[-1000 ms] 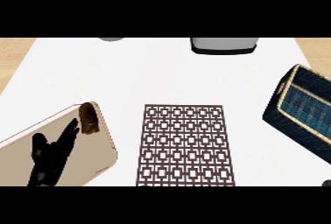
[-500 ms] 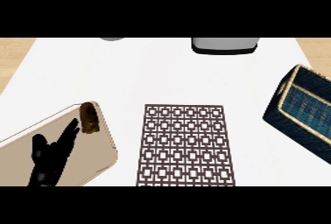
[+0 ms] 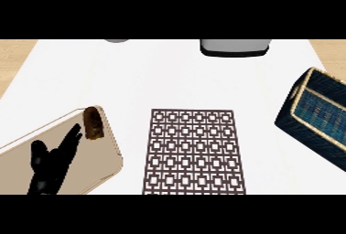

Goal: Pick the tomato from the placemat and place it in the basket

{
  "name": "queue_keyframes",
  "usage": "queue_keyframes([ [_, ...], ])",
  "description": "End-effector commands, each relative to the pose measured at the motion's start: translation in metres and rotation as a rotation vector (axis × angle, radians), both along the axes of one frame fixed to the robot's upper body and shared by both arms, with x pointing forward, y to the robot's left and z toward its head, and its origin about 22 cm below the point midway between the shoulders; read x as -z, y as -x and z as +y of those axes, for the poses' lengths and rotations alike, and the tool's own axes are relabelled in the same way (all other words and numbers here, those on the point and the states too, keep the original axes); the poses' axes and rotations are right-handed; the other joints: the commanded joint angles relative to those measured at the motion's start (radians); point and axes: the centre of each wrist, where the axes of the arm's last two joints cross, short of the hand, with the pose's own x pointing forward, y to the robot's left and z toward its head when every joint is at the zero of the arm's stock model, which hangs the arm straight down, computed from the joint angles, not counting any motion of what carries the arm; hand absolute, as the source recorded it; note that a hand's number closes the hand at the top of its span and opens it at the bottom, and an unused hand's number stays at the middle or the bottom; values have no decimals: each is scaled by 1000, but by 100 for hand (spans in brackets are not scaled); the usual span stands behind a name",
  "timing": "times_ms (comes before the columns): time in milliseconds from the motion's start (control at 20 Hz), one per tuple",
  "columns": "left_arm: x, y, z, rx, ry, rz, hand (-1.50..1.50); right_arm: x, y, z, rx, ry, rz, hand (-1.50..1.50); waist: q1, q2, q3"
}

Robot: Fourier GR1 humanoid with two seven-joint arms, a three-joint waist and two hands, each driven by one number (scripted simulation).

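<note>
The placemat [image 3: 194, 151], dark brown with a square lattice pattern, lies flat at the centre of the white counter. I see no tomato on it or anywhere else in view. The basket [image 3: 317, 116], dark blue with a tan rim, stands at the right edge, tilted and partly cut off. At the lower left my left hand [image 3: 51, 167] rests with straight fingers pointing up and to the right, over a tan slab. It holds nothing. My right hand does not show.
The tan slab [image 3: 101, 157] with a dark brown patch [image 3: 93, 124] at its far corner lies left of the placemat. A grey, black-rimmed container [image 3: 235, 47] and a small grey object [image 3: 116, 40] stand at the counter's far edge.
</note>
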Motion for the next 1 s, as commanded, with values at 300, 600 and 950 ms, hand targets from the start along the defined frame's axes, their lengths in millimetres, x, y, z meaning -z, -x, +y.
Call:
queue_keyframes([
  [300,25,17,8,-22,33,120,0,8,29,-25,-20,113,117,-150,-3,5,-10],
  [600,30,8,-1,-20,30,114,0,-21,51,-33,-2,111,8,-150,-9,5,-10],
  [950,22,-2,6,-35,21,119,0,-27,87,-39,115,43,-108,-150,-13,5,-10],
])
